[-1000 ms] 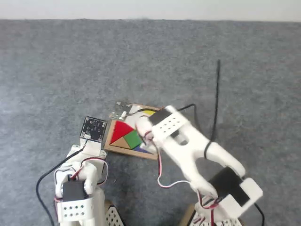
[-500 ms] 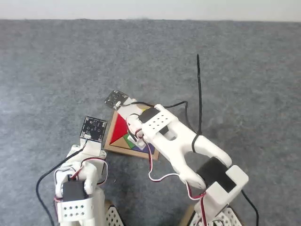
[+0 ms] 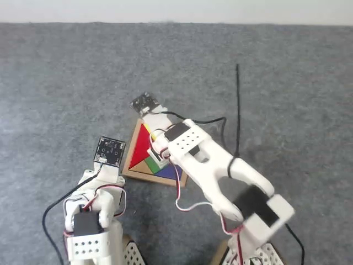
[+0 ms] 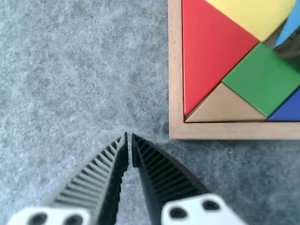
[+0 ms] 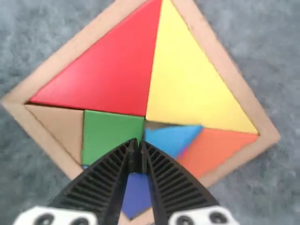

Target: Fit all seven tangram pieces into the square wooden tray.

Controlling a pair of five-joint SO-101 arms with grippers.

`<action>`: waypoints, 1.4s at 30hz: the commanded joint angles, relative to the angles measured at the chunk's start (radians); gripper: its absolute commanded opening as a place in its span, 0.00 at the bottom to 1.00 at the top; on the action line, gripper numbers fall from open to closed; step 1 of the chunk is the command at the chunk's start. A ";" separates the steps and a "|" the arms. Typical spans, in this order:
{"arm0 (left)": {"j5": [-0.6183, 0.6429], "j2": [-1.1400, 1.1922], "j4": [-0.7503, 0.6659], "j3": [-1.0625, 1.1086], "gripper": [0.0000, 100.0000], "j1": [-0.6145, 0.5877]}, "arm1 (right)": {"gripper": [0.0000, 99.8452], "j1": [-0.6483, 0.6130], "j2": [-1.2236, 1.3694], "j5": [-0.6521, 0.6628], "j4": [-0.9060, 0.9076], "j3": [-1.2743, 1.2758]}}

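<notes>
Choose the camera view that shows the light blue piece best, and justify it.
Right wrist view: the light blue piece lies in plain sight between green square and orange piece. Left wrist view catches just a sliver at its edge; in the high view the right arm covers that spot.

Painted wood on rough grey cloth

The tray (image 4: 174, 70) was bare, matt, pale wood; the tangram pieces (image 5: 108, 79) were smooth and painted, perhaps faintly satin. The bench (image 3: 66, 72) wore coarse, felt-like cloth. The arms' white shells (image 3: 209, 160) and black ribbed jaws looked like matt plastic.
</notes>
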 commanded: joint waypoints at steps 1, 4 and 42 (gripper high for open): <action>-0.006 -0.020 0.003 -0.013 0.01 0.000 | 0.01 0.021 -0.157 -0.060 0.061 -0.043; -0.006 -0.020 0.003 -0.013 0.01 0.000 | 0.01 0.062 -0.193 -0.064 0.041 -0.002; -0.006 -0.020 0.003 -0.013 0.01 0.005 | 0.01 0.403 -1.208 0.107 0.084 0.678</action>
